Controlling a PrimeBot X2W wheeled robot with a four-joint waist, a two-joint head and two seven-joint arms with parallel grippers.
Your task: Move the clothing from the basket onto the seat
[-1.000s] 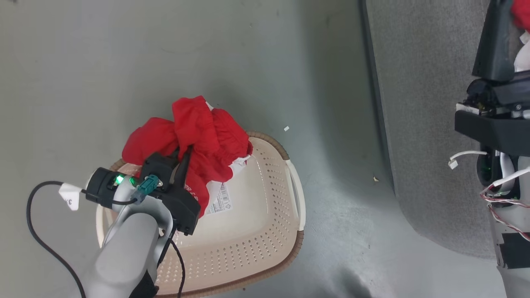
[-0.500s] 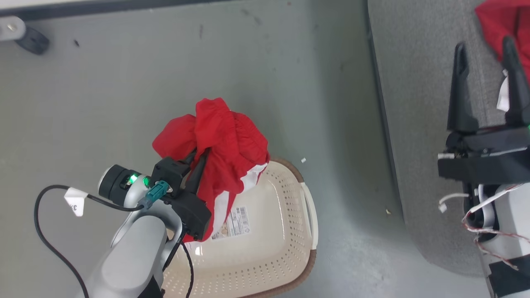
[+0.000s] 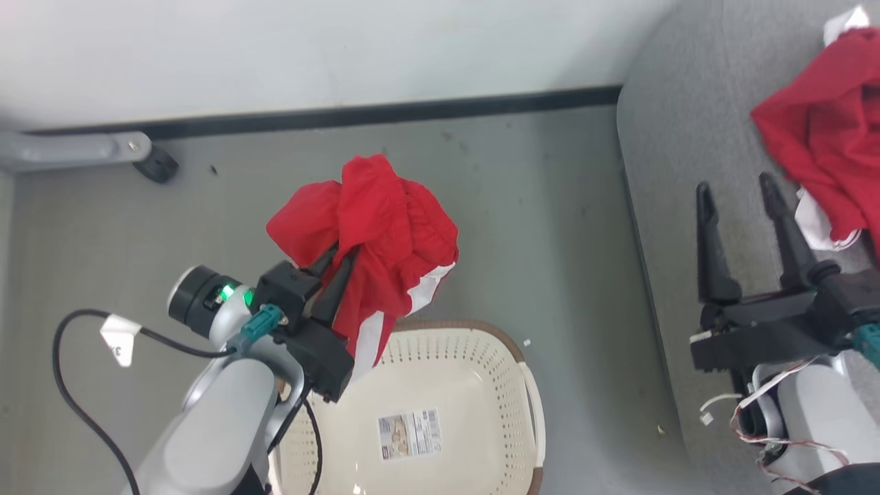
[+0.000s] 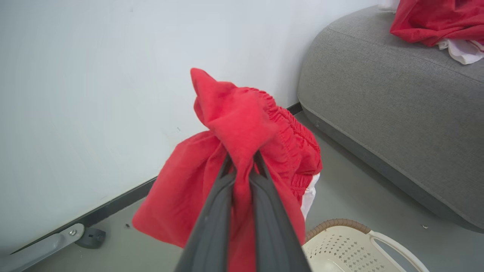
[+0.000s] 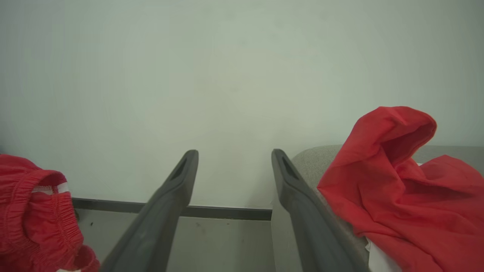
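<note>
One red garment (image 3: 375, 213) hung pinched in the left gripper (image 3: 342, 260) at mid-frame, just above the basket (image 3: 481, 350); the seat (image 3: 680, 172) lay off to its right, nearer the spread, empty-handed right gripper (image 3: 734, 185).

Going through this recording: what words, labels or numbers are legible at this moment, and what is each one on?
"3": on the white tag on the left arm's cable; anything further is unreadable.
Sticker on the basket floor: print and barcode too small to read.
Held red garment and second red garment on the seat: no lettering visible.
</note>
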